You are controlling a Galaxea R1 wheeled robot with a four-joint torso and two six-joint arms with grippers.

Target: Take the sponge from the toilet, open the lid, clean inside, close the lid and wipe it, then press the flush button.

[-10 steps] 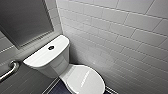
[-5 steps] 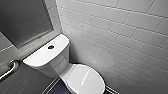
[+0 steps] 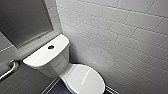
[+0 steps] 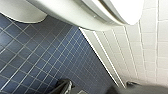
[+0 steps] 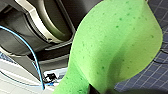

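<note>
wall: glossy white rectangular tiles, brick-laid, running behind and beside the tank
floor: small dark blue square tiles with pale grout, showing under the bowl
tank: smooth white ceramic with a flat top and rounded edges, sitting against the wall
lid: glossy white rounded oval, lying shut over the bowl
sponge: bright green, soft, porous and speckled, pinched at the waist; sitting in the right tool, above the blue floor
grab rail: round metal tube, curving away left of the tank
flush button: small, dark, round, sitting mid tank top
right tool: clenching the sponge
left tool: hanging low beside the bowl; cannot tell whether released or clenched
</note>
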